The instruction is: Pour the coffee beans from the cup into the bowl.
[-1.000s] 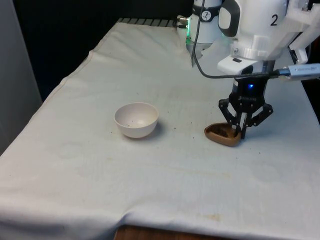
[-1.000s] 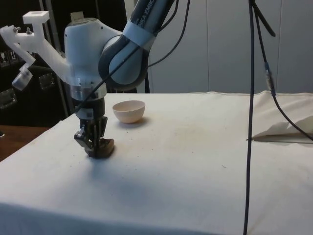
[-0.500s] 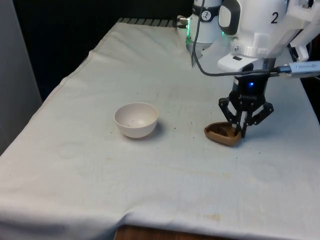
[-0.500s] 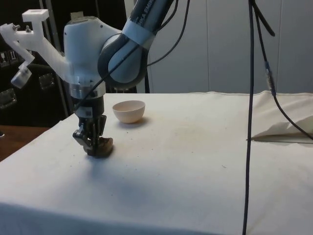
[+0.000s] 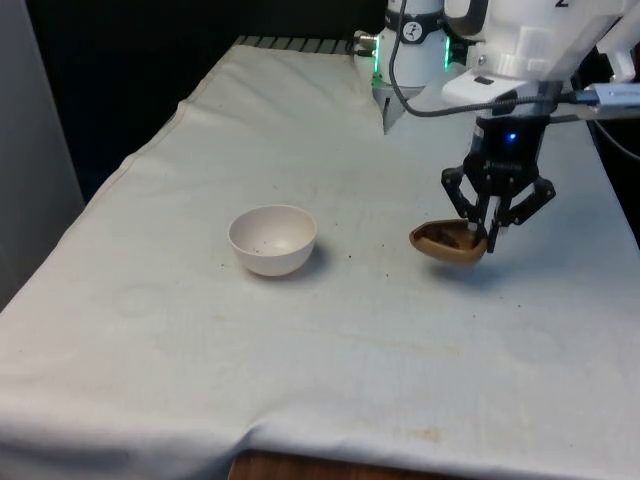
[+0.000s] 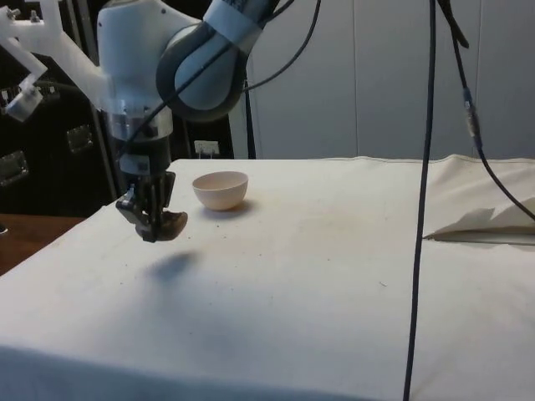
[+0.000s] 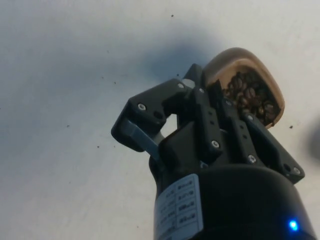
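With the small brown wooden cup [image 5: 449,244] clamped by its rim between the fingers of the black two-finger gripper [image 5: 492,228], the arm is carrying it clear of the white tablecloth [image 5: 330,340]; the side view is showing the cup [image 6: 167,224] hanging above its own shadow. Dark coffee beans [image 7: 248,95] are sitting inside, cup roughly level, nothing spilling. The round cream ceramic bowl [image 5: 272,239] is standing well apart from the cup, toward the front view's left, with only a few dark specks in it. Step in hand, I'd say: transport after the pick-up. Next move probably needs a level traverse until the cup is sitting over the bowl, then a wrist roll, mouth aimed at the bowl's centre.
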You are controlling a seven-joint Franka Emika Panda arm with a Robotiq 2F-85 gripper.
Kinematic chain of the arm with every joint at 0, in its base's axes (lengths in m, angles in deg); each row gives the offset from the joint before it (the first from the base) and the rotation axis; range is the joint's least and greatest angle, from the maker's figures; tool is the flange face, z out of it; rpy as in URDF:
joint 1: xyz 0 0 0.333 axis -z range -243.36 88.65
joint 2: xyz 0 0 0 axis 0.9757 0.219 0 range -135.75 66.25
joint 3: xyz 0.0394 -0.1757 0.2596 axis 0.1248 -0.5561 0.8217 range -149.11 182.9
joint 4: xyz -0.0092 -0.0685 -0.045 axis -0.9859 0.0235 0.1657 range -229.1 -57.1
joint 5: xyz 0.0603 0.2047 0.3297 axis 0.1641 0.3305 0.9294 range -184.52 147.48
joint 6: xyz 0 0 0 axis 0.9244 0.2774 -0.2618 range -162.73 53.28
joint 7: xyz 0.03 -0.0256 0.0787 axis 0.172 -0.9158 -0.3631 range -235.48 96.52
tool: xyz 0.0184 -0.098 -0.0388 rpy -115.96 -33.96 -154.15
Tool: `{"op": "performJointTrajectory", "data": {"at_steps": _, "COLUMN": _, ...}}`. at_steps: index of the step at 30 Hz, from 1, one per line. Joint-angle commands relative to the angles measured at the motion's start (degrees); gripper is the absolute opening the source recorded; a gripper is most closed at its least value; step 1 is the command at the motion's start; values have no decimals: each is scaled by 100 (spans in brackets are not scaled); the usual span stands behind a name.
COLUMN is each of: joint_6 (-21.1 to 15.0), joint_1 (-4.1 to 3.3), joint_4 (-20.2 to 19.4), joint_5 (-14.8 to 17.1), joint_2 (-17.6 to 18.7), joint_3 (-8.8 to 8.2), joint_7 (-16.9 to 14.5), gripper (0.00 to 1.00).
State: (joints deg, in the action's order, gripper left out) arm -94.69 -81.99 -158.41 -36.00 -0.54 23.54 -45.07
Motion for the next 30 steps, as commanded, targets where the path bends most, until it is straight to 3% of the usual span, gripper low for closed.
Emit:
{"op": "performJointTrajectory", "data": {"at_steps": 1, "joint_6": 74, "joint_1": -11, "joint_4": -11, "joint_5": -6, "joint_2": -74, "joint_3": 0, "joint_7": 6, "gripper": 1}}
{"op": "performJointTrajectory", "data": {"at_steps": 23, "joint_6": 636, "joint_1": -29, "joint_4": 126, "joint_5": -23, "joint_2": -487, "joint_3": 11, "joint_7": 0, "gripper": 1}}
{"op": "performJointTrajectory", "data": {"at_steps": 30, "joint_6": 762, "joint_1": 6, "joint_4": 212, "joint_5": -63, "joint_2": -533, "joint_3": 6, "joint_7": -29, "gripper": 1}}
